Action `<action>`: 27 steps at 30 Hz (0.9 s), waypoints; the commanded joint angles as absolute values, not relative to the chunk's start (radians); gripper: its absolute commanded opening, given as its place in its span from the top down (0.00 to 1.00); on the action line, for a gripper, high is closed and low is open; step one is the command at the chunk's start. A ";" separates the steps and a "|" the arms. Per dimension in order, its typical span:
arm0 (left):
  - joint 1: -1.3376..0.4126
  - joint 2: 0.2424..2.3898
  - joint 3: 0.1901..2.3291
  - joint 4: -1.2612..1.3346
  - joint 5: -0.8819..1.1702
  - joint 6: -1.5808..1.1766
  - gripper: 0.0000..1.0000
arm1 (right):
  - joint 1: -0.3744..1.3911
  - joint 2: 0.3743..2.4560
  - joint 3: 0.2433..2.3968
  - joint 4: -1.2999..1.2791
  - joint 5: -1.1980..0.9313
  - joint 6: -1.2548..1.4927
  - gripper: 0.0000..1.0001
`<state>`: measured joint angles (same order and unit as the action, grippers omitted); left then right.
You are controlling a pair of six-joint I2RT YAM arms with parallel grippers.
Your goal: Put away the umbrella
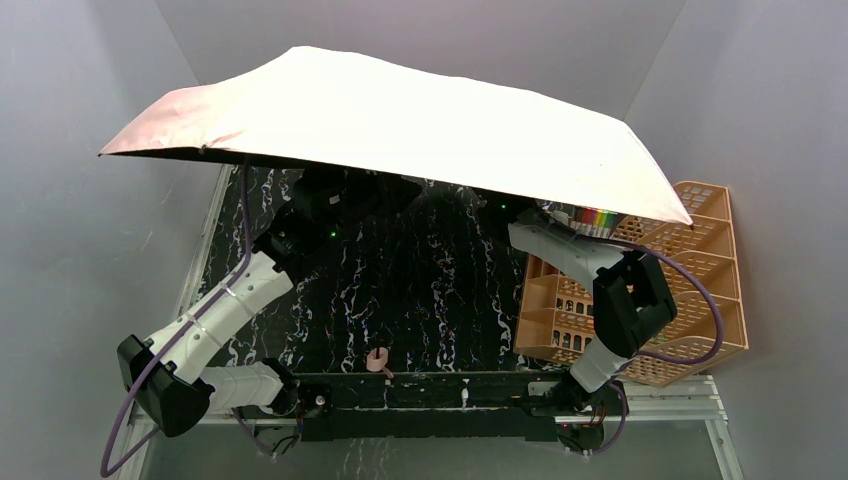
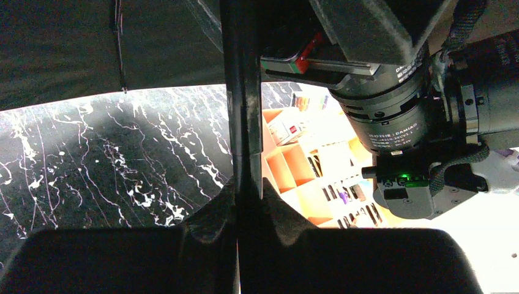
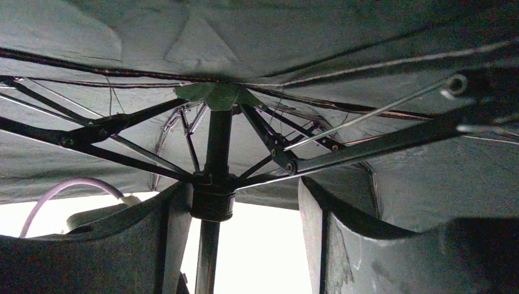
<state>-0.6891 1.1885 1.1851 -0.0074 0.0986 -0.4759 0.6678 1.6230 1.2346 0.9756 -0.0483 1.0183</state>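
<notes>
The umbrella (image 1: pixel 400 120) stands open above the table, pale pink on top and black underneath. In the top view its canopy hides my right gripper. My left gripper (image 2: pixel 248 190) is shut on the umbrella's dark shaft (image 2: pixel 242 116), which runs straight up between its fingers. My right gripper (image 3: pixel 242 187) is open under the canopy, straddling the shaft (image 3: pixel 218 135). The runner collar (image 3: pixel 212 199) sits close to its left finger (image 3: pixel 153 245), with a wide gap to the right finger (image 3: pixel 343 245). Thin ribs (image 3: pixel 367 144) spread out from the hub above.
An orange mesh organiser rack (image 1: pixel 690 290) stands at the table's right, also visible as the rack (image 2: pixel 300 165) past the shaft. The right arm's wrist (image 2: pixel 392 116) is close beside my left gripper. A small pink object (image 1: pixel 377 358) sits near the front edge. Grey walls enclose the black marble table (image 1: pixel 420 290).
</notes>
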 commanded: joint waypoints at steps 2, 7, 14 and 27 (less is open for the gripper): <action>-0.709 1.149 1.163 -0.034 0.235 -0.429 1.00 | 0.641 1.629 1.313 1.092 -0.023 1.031 0.36; -0.709 1.145 1.155 -0.038 0.229 -0.430 1.00 | 0.640 1.632 1.314 1.103 -0.023 1.038 0.58; -0.710 1.131 1.149 -0.044 0.165 -0.428 1.00 | 0.636 1.597 1.293 1.043 -0.059 0.963 1.00; -0.708 1.143 1.278 0.067 0.016 -0.355 1.00 | 0.708 1.388 1.092 0.663 0.011 0.956 1.00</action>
